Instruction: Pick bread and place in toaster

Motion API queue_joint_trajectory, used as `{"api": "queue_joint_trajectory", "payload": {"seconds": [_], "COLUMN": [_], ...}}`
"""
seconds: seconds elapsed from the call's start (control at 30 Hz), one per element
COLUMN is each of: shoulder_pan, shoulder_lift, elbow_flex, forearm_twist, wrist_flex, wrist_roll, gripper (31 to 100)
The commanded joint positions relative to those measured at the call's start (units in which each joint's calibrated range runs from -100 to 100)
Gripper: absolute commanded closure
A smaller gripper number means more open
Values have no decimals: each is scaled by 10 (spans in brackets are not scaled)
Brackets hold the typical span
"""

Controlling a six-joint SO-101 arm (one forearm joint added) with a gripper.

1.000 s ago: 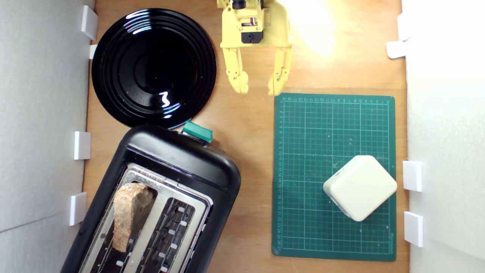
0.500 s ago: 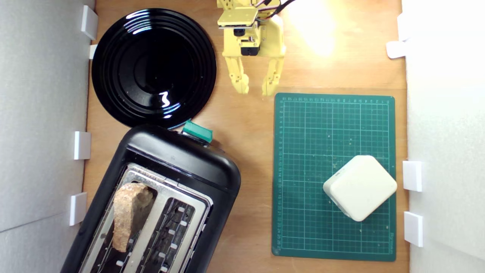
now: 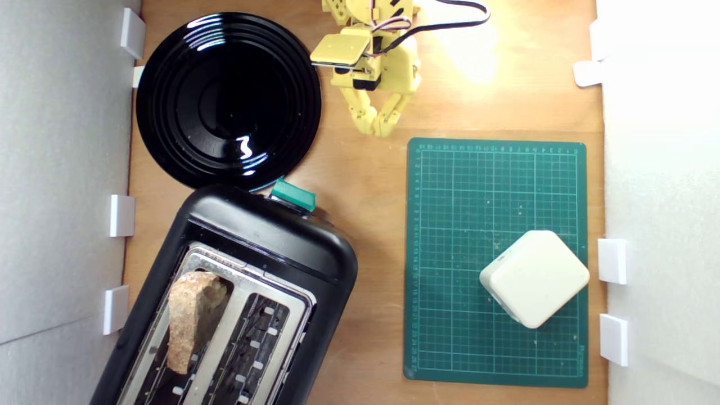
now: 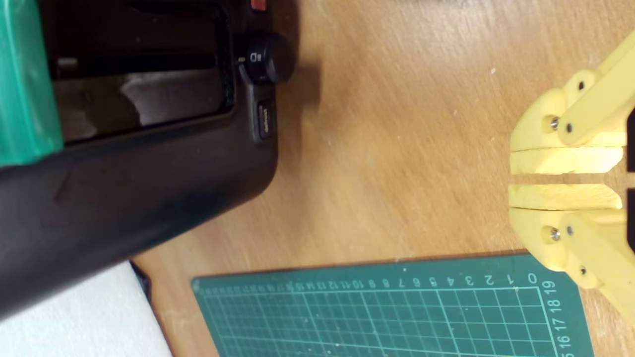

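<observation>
The plate [image 3: 228,101] is glossy black; the toaster [image 3: 264,236] is smooth black plastic with a shiny metal top; the worktop [image 3: 365,185] is grained wood; the bread [image 3: 191,318] has a rough, floury crust.

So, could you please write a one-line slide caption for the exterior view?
Rustic bread slice stands in black two-slot toaster; yellow gripper, nearly closed and empty, hovers beside the glossy black plate.

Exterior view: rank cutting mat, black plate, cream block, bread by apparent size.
1. Cutting mat
2. Black plate, smaller than the mat
3. Cream block
4. Bread, but partly sunk in the toaster slot, so its full size is hidden
</observation>
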Motion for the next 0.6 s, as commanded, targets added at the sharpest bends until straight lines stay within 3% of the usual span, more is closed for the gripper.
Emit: {"api": "queue_joint_trajectory", "payload": {"seconds": [0.0,0.17,0.57], "shoulder_pan": [5,0,-4], "shoulder_lift": [-8,-8,-8], "elbow_flex": [3,3,3], "forearm_twist": [-3,-4,-6], "wrist_flex": [5,4,5], "wrist_roll": [-48,-84,-111], "gripper": [834,834,835]}}
